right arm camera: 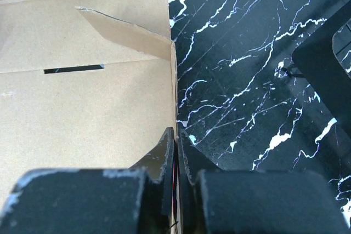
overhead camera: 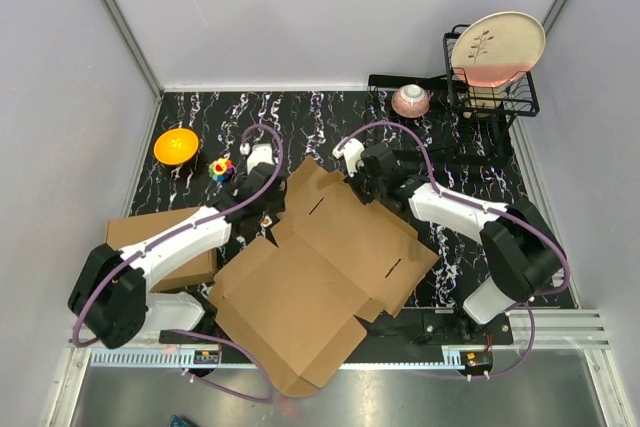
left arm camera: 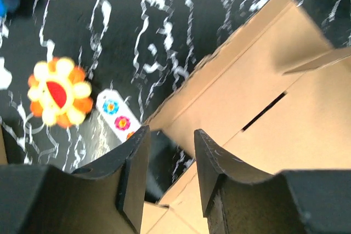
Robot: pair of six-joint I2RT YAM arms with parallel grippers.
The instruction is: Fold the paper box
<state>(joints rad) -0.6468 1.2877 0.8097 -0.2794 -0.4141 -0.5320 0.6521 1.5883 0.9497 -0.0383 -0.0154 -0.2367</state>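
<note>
Far left, an orange bowl point(overhead camera: 175, 145) and a plain carton point(overhead camera: 135, 232) flank the left arm. The left claw point(left arm camera: 169, 160) stands moderately open over the left edge of the paper box point(overhead camera: 320, 277), beside a flower toy point(left arm camera: 57, 92). Whether its fingers touch the board cannot be told.

The box lies opened out flat across the middle of the bench point(overhead camera: 330, 117), slots and flaps showing, its near corner reaching past the front edge. To its right, the right claw point(right arm camera: 175, 158) is pinched almost closed on the thin edge of a far panel.

The corrugated board looks light and stiff, and is likely to bend cleanly only along its creases and to skid on the glossy top. The soundest hold therefore seems to be on a panel edge close to a crease, with the other arm pinning the sheet.

The bench is polished black, veined with white. At far right a wire rack point(overhead camera: 500, 102) carries a plate point(overhead camera: 497, 47). Pale walls point(overhead camera: 300, 7) close in the cell.
</note>
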